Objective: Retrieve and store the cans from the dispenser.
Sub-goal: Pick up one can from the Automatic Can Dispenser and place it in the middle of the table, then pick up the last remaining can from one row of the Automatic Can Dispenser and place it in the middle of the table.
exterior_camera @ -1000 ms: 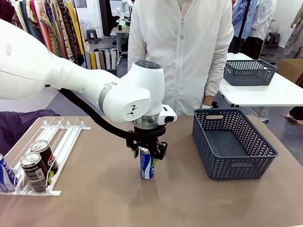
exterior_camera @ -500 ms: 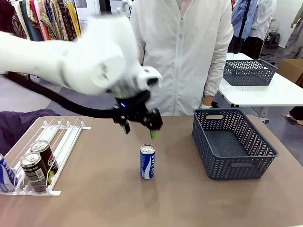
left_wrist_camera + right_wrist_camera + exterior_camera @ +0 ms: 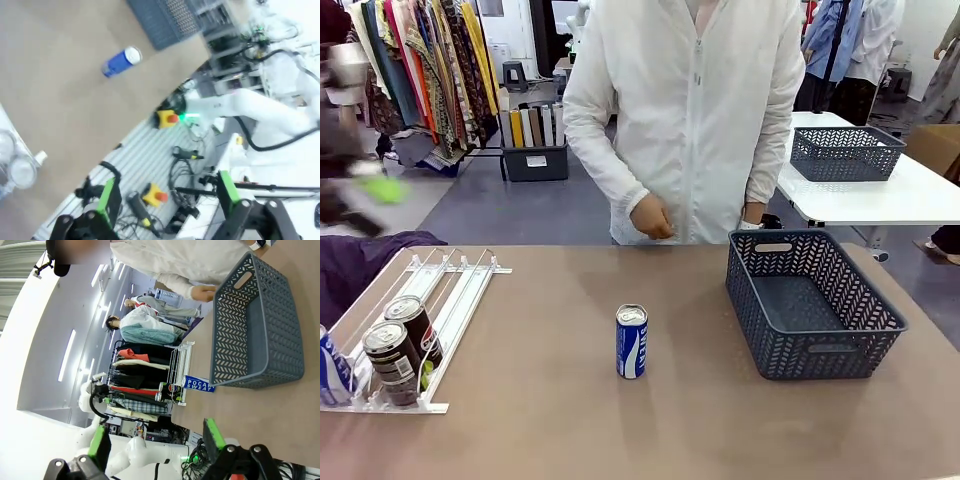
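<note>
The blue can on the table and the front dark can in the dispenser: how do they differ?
Colour: the blue can is blue with white print; the front dark can is brown-black. Place: the blue can stands alone on the table; the front dark can sits in the dispenser, a second dark can just behind it. Both have silver tops.

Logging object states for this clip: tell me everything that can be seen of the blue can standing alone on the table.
The blue can is a small cylinder with a silver top and a pull tab. Its wall looks like metal and is printed blue with white lettering. It stands upright near the middle of the brown table, left of the grey basket and well apart from it. Nothing but the table touches it. No dent shows.
</note>
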You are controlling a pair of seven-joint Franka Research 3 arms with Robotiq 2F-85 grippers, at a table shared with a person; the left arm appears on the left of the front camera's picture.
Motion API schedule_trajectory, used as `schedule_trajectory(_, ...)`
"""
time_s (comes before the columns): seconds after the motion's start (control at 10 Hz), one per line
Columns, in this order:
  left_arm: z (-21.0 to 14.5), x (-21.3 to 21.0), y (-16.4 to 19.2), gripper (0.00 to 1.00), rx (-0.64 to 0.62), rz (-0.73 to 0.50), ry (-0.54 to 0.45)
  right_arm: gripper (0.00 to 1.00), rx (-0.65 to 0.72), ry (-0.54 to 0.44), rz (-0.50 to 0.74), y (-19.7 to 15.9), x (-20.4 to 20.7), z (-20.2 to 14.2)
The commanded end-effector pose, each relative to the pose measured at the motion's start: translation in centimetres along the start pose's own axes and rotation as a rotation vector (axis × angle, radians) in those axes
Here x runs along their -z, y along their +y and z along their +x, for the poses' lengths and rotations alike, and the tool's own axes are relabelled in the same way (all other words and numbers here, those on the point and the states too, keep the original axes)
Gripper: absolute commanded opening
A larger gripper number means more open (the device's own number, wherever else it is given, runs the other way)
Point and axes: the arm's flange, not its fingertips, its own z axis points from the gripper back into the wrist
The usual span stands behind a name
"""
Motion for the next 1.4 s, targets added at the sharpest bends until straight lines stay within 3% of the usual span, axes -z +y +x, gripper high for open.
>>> schedule_trajectory(0.0, -3.6, -5.1, 8.4, 1.0, -0.132, -0.214, -0.138, 1.0, -0.023, -0.014, 0.021, 0.3, 0.3, 0.2)
schedule_trajectory(0.1, -6.7, -6.8, 12.7, 1.0, -0.19, -0.369, -0.267, 1.0, -0.023, -0.014, 0.021, 0.3, 0.3, 0.2)
schedule_trajectory(0.3, -10.2, -8.3, 16.8, 1.0, -0.227, -0.529, -0.384, 1.0, -0.023, -0.014, 0.021, 0.3, 0.3, 0.2)
schedule_trajectory(0.4, -9.9, -8.4, 17.1, 1.0, -0.281, -0.514, -0.346, 1.0, -0.023, -0.014, 0.021, 0.3, 0.3, 0.2)
schedule_trajectory(0.5, -12.5, -9.1, 16.2, 1.0, -0.237, -0.442, -0.348, 1.0, -0.023, -0.014, 0.021, 0.3, 0.3, 0.2)
schedule_trajectory(1.3, -12.5, -9.1, 16.2, 1.0, -0.237, -0.442, -0.348, 1.0, -0.023, -0.014, 0.021, 0.3, 0.3, 0.2)
